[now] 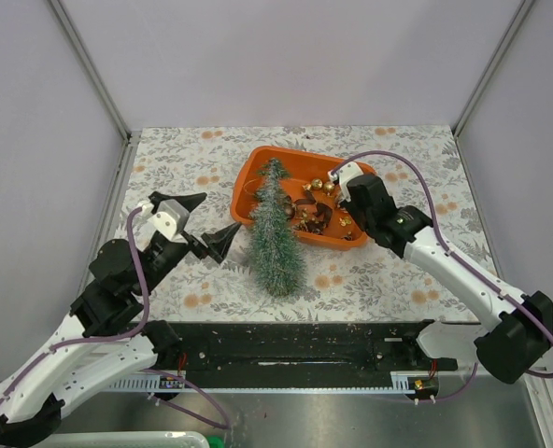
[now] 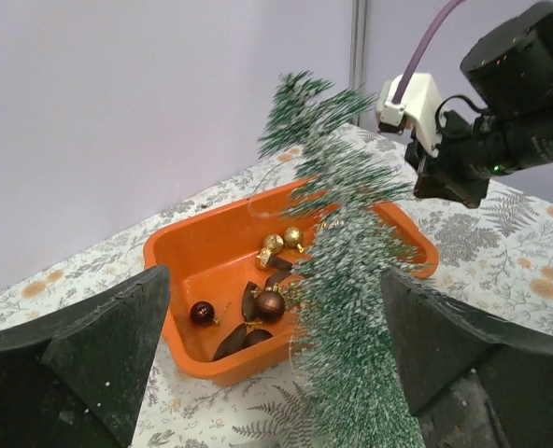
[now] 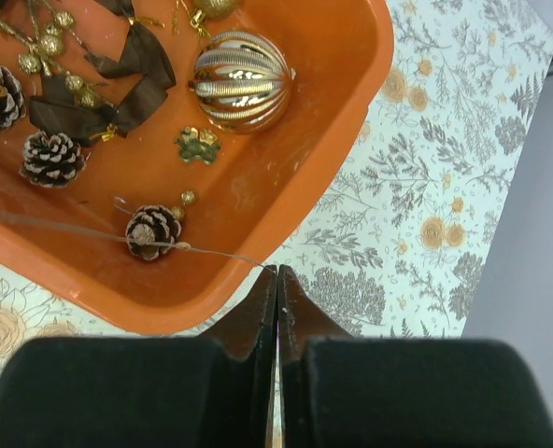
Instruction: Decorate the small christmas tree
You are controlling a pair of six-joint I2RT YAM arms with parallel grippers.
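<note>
The small christmas tree (image 1: 275,238) (image 2: 351,280) stands upright on the flowered cloth, just in front of the orange tray (image 1: 247,182) (image 2: 164,254) (image 3: 295,177). My left gripper (image 1: 206,221) (image 2: 273,291) is wide open to the tree's left, its fingers apart from the needles. My right gripper (image 1: 351,227) (image 3: 276,271) hovers at the tray's near right edge. Its jaws are shut on a thin thread that passes above a small pine cone (image 3: 152,231) on the tray floor. A gold ribbed bauble (image 3: 242,81), dark red baubles (image 2: 269,305) and brown ribbons (image 3: 118,89) also lie in the tray.
More pine cones (image 3: 52,159) and small gold baubles (image 2: 284,241) lie in the tray. A black rail (image 1: 295,350) runs along the near table edge between the arm bases. White walls with metal posts (image 1: 90,65) close in the back and sides.
</note>
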